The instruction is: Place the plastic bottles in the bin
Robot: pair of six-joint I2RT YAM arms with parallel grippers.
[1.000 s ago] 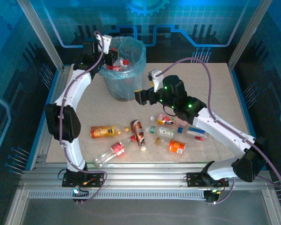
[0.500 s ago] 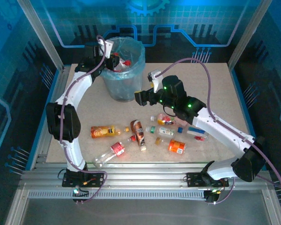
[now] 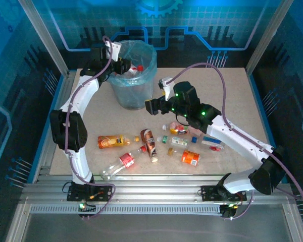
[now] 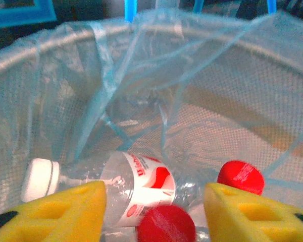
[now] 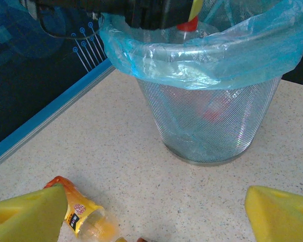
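As the left gripper point(image 4: 154, 204) hangs inside the mouth of the round grey-blue mesh waste bin point(image 3: 134, 96), which is lined with a translucent light-blue plastic bag, its yellow fingers point(image 4: 65, 212) are seen standing apart, with nothing clamped between them. A clear plastic bottle point(image 4: 141, 184) with a red-and-white label and a white cap lies on its side inside the bin, just below those fingers, with two red caps point(image 4: 241, 176) close by.

The step in hand is judged to be the drop. It is best finished with the fingers spread fully and the arm lifted straight up out of the bin, so that the loose liner is not snagged or dragged over the rim.

The right gripper point(image 5: 156, 199) is kept wide open and empty on the near side of the bin, high over the table. Several more plastic bottles point(image 3: 150, 143), some with orange or brown drink, are scattered on that same near side, well apart from the bin.

The surface is a flat, speckled beige tabletop point(image 3: 227, 96). It is enclosed by aluminium rails point(image 3: 156, 194) nearer than the bin and by blue-lit panels point(image 3: 202, 20) with a circuit pattern behind it.
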